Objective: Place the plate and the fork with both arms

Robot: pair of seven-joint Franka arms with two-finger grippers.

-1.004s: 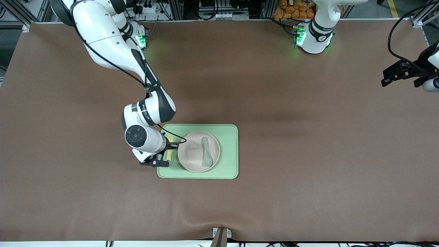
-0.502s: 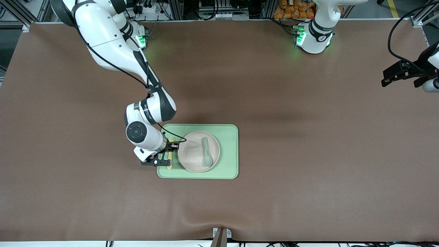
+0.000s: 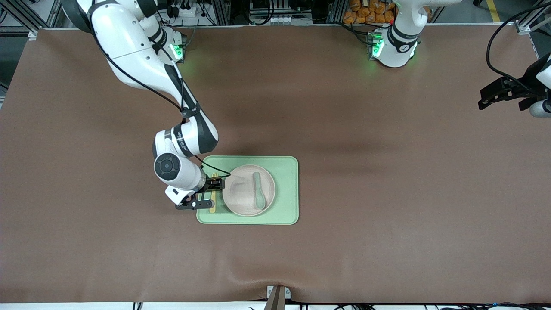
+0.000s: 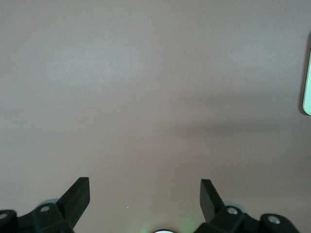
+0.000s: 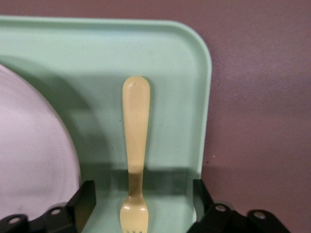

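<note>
The pale-yellow fork [image 3: 212, 202] lies flat on the light-green tray [image 3: 286, 189], between the plate [image 3: 241, 196] and the tray's rim at the right arm's end. In the right wrist view the fork [image 5: 136, 131] lies with its tines between my right gripper's [image 5: 143, 196] open fingers, which do not touch it; the plate's edge [image 5: 29, 155] is beside it. My right gripper [image 3: 212, 186] is low over the fork's tine end. My left gripper [image 3: 501, 92] is open and empty, waiting over bare table at the left arm's end, as the left wrist view [image 4: 145, 194] shows.
A grey-green spoon [image 3: 258, 189] lies on the plate. The tray's raised rim [image 5: 206, 97] runs close beside the fork. Brown table cover surrounds the tray on all sides.
My right wrist has shifted slightly away from the plate and more of the fork now shows lying on the tray. The left arm has not moved.
</note>
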